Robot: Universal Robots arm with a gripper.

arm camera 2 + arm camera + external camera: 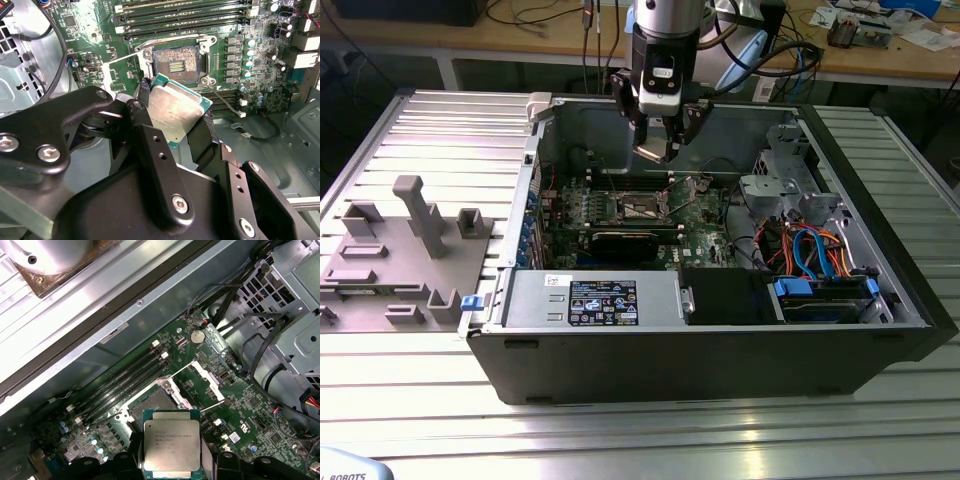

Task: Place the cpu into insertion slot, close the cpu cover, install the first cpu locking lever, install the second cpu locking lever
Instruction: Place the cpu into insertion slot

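Gripper (660, 148): clamped shut on the cpu (171, 444), held up over the motherboard (260, 405)
Insertion slot (175, 65): bare, cpu cover (206, 376) flipped open

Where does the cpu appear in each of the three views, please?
Exterior view: the cpu in the gripper, above the case.
Second wrist view: cpu tilted in the gripper, near the insertion slot.
First wrist view: cpu in the gripper, near the insertion slot.
Shared landmark: the insertion slot.
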